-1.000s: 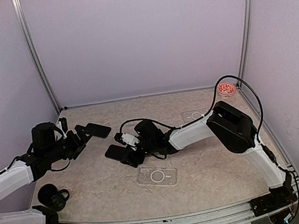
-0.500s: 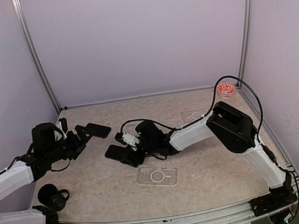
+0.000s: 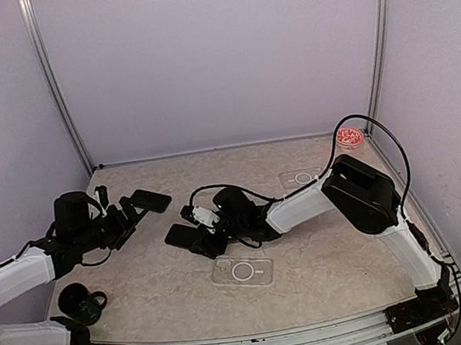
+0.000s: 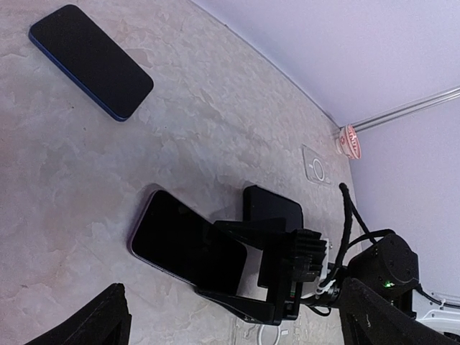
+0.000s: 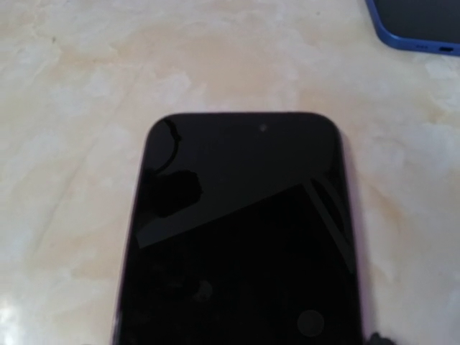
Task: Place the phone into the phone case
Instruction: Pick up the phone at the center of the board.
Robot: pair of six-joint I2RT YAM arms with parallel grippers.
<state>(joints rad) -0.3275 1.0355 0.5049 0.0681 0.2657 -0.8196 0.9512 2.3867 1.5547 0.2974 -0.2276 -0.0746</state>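
The phone [image 3: 183, 234] lies flat and screen up on the table [image 3: 336, 248], left of centre in the top view. The right gripper [image 3: 205, 239] reaches in from the right and straddles the phone's nearer end. In the left wrist view, 1 dark finger [image 4: 233, 227] sits against the upper long edge and the other runs along the lower long edge, so the tool is grasping the phone across its width. The lower middle of the right wrist view is filled by the dark glass, with a thin purple rim along the sides and marbled table above it.

The phone case [image 3: 243, 270], clear with a ring printed in its middle, lies flat just below and to the right of the phone, apart from it and empty. A second clear case [image 3: 302, 179] lies further up and to the right, beyond the right arm.

The left gripper [image 3: 123, 213] is at the left of the frame with its jaws spread wide and nothing between them; its tips show as 2 dark shapes in the bottom corners of its own wrist view. Just beyond it lies a blue phone [image 3: 151, 201], screen up, separate from the gripper.

A small red-patterned dish [image 3: 350, 136] sits in the far right corner. A black round object [image 3: 81, 301] rests at the lower left, near the left arm's base.
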